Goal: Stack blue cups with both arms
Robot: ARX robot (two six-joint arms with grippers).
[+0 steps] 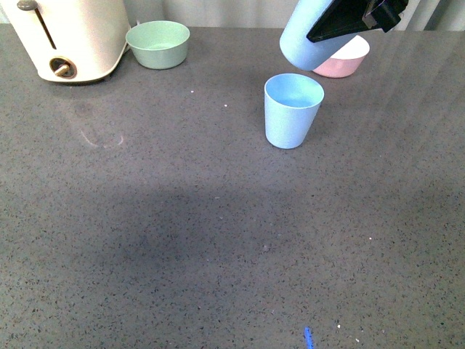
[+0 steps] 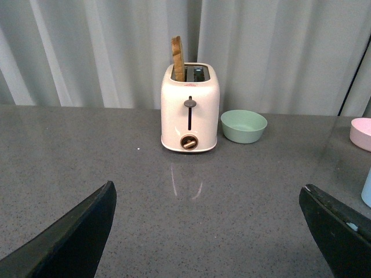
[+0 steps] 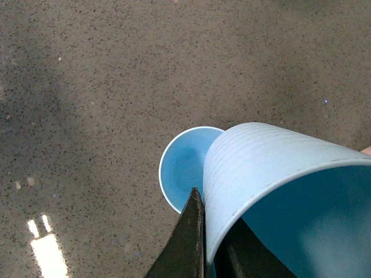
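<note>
right gripper [image 1: 347,22] upper right, pinching rim of tilted held cup [image 1: 309,40], over standing cup [image 1: 293,113] mid-frame. light, slick plastic imo, rim pinch works. left gripper [image 2: 207,197] wide, empty.

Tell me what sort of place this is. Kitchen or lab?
Probably a staged kitchen counter: a toaster with bread in its slot and a green bowl sit on a speckled grey countertop. The plain curtain behind suggests a test setup rather than a real home.
</note>
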